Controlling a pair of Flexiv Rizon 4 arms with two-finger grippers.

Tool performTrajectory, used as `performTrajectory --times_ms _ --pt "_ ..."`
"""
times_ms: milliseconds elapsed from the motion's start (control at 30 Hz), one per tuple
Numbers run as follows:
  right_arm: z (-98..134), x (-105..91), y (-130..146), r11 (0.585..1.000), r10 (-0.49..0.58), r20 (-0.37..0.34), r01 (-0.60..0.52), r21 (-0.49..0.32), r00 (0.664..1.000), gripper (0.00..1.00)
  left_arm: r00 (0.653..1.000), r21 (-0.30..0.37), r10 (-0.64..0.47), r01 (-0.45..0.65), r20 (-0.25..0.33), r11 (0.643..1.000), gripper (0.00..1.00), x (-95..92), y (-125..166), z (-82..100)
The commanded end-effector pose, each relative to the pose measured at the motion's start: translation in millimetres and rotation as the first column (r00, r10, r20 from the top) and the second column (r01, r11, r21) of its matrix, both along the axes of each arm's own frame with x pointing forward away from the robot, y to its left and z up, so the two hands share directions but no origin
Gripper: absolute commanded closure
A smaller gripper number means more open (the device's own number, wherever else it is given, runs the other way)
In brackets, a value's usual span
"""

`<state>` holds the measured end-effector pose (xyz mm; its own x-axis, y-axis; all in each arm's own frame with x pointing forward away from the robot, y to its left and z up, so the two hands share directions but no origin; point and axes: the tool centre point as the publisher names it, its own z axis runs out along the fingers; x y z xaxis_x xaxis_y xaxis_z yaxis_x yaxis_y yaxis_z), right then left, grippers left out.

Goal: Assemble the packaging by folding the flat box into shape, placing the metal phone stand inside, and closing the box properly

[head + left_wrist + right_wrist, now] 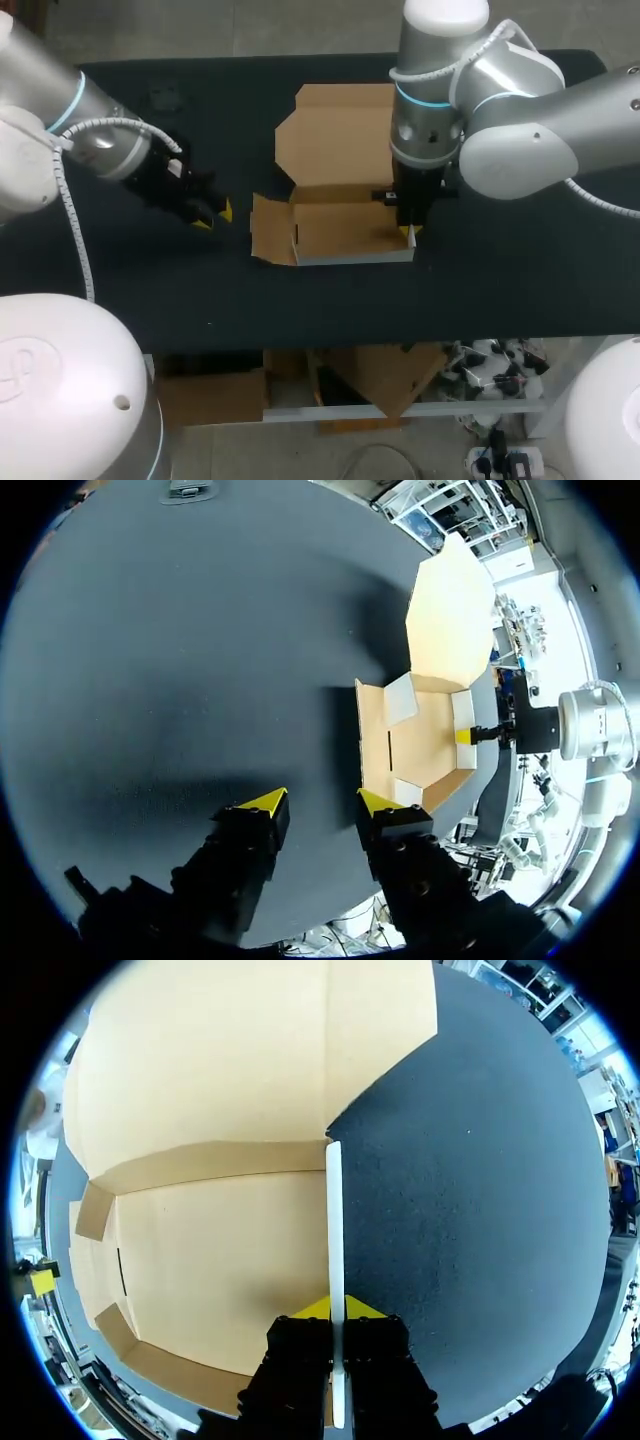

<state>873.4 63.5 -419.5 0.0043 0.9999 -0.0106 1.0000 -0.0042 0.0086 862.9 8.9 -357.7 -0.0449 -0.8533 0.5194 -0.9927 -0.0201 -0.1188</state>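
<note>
Worktop (520,290) black and matte, faintly speckled in the wrist views, running wide from the left edge to the right edge; a cardboard box (345,200) lies about midway between those edges, only partly folded. Its broad lid panel lies flat toward the far edge; its shallow tray sits toward the near edge, with low walls raised along the near side and the right side, and a side flap still spread open on the left.

The right fingers (411,233) come straight down at the tray's near right corner; in the right wrist view the yellow tips (318,1308) stand close together, clamped on the thin white-edged right wall of the box (220,1260), one tip inside the tray and one outside over bare worktop (480,1210).

The left fingers (222,210) hang low over bare worktop toward the left edge, near the box's open left flap but apart from it; in the left wrist view the two tips (265,802) stand well apart with nothing between them, the box (420,740) ahead of them.

A small grey thing (190,490) lies near the far edge, too dim to make out.
</note>
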Motion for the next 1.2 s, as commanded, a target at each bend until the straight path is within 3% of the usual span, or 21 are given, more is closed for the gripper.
performTrajectory --times_ms 33,233,267,633,1200 --pt "0.0 0.4 1.2 1.0 -0.001 -0.002 0.001 -0.003 1.0 1.0 1.0 -0.013 -0.003 0.003 -0.004 1.0 0.63 4.5 2.4 -7.2" --pt "0.0 0.4 1.2 1.0 -0.001 -0.002 0.001 -0.003 1.0 1.0 1.0 -0.02 0.0 0.0 -0.007 1.0 0.86 6.0 4.7 -12.5" --pt "0.0 0.4 1.2 1.0 -0.001 -0.002 0.001 -0.003 1.0 1.0 1.0 -0.02 0.0 0.0 -0.007 1.0 1.0 6.1 4.9 -13.4" --pt "0.0 0.4 1.2 1.0 -0.001 -0.002 0.001 -0.003 1.0 1.0 1.0 -0.066 -0.014 0.014 0.006 0.998 1.0 7.1 2.0 -28.1" --pt "0.0 0.4 1.2 1.0 -0.001 -0.002 0.001 -0.003 1.0 1.0 0.996 -0.151 -0.085 0.089 0.033 0.984 1.0 5.1 -36.1 -44.8"
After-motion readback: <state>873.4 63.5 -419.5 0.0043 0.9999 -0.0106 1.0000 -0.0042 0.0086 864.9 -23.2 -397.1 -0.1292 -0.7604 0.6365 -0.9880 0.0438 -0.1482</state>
